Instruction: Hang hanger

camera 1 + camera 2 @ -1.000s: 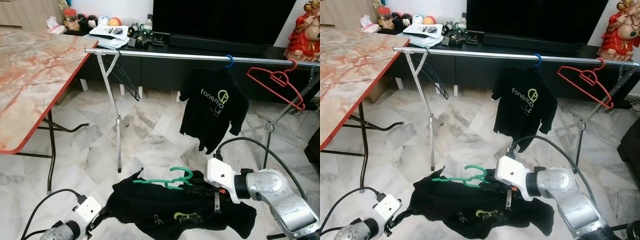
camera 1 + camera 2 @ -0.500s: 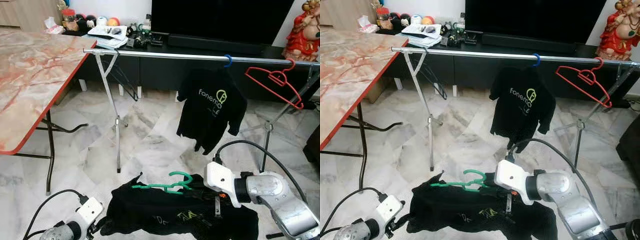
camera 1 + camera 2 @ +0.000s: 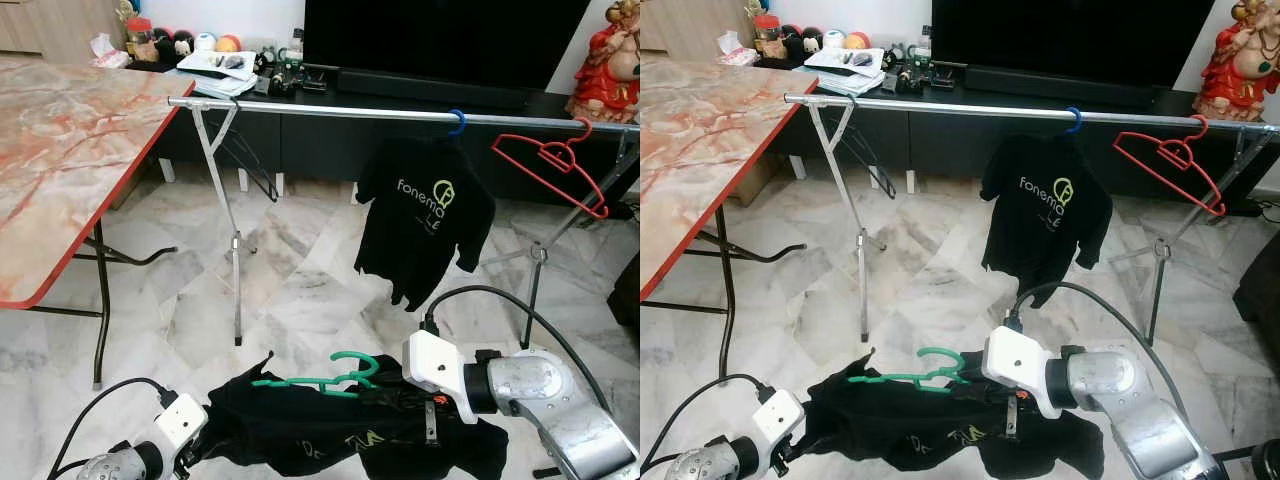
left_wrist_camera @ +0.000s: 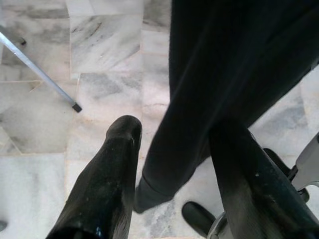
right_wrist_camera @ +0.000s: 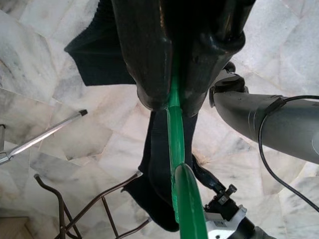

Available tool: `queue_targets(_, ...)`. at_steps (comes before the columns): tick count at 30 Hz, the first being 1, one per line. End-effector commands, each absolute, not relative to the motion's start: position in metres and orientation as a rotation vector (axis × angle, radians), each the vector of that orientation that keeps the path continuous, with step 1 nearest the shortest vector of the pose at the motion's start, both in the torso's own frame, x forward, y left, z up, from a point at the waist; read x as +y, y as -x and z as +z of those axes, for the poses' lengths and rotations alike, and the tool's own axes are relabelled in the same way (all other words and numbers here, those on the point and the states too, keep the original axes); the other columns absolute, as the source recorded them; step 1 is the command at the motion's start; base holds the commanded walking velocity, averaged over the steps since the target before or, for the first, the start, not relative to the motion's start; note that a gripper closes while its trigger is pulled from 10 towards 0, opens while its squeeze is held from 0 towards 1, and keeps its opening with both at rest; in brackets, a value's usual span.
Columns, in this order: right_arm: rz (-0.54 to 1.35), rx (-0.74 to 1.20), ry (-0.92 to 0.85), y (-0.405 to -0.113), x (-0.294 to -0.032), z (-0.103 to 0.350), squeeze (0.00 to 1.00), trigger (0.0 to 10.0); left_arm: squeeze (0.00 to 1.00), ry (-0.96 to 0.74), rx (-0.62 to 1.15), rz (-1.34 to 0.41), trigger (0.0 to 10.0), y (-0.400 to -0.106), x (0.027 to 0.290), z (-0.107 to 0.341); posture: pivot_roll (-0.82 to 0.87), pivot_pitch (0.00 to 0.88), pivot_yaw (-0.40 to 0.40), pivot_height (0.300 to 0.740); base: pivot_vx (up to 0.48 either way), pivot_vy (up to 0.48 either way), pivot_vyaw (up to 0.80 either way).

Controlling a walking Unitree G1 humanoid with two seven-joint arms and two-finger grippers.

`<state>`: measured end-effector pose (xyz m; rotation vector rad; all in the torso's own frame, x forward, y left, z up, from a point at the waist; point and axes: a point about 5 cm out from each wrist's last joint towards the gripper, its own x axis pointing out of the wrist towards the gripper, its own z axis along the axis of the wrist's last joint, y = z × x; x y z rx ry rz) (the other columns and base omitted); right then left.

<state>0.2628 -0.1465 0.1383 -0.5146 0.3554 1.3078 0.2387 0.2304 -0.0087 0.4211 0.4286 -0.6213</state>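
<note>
While a black printed T-shirt [image 3: 428, 215] and a red hanger [image 3: 553, 162] hang on the silver rail [image 3: 330, 111], the right gripper [image 5: 172, 94] is clamped on a green hanger [image 3: 320, 379] low over the marble floor [image 3: 300, 290]. A second black shirt [image 3: 340, 435] drapes from that hanger. The left gripper [image 4: 172, 164] straddles a fold of this shirt, fingers [image 4: 112, 174] spread apart.

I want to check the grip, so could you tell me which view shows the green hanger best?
The right wrist view: the right gripper is shut on the green hanger. Both eye views show its hook above the black shirt.
</note>
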Motion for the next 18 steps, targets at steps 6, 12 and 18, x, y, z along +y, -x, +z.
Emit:
queue_targets(6, 1.319, 0.329, 0.506, -0.255, -0.143, 0.143, 0.00, 10.0, 0.00, -0.351, 0.196, -0.764, 6.8, -0.322, 0.147, 0.055, -0.02, 0.131, -0.031, 0.740, 0.000, 0.000, 0.00)
queue_targets(12, 1.310, 0.336, 0.500, -0.253, -0.146, 0.142, 0.00, 10.0, 0.00, -0.338, 0.177, -0.765, 0.0, -0.324, 0.143, 0.059, -0.02, 0.129, -0.030, 0.740, 0.000, 0.000, 0.00)
queue_targets(18, 1.306, 0.337, 0.499, -0.254, -0.144, 0.141, 0.00, 10.0, 0.00, -0.317, 0.190, -0.760, 0.0, -0.326, 0.140, 0.060, -0.01, 0.118, -0.034, 0.740, 0.000, 0.000, 0.00)
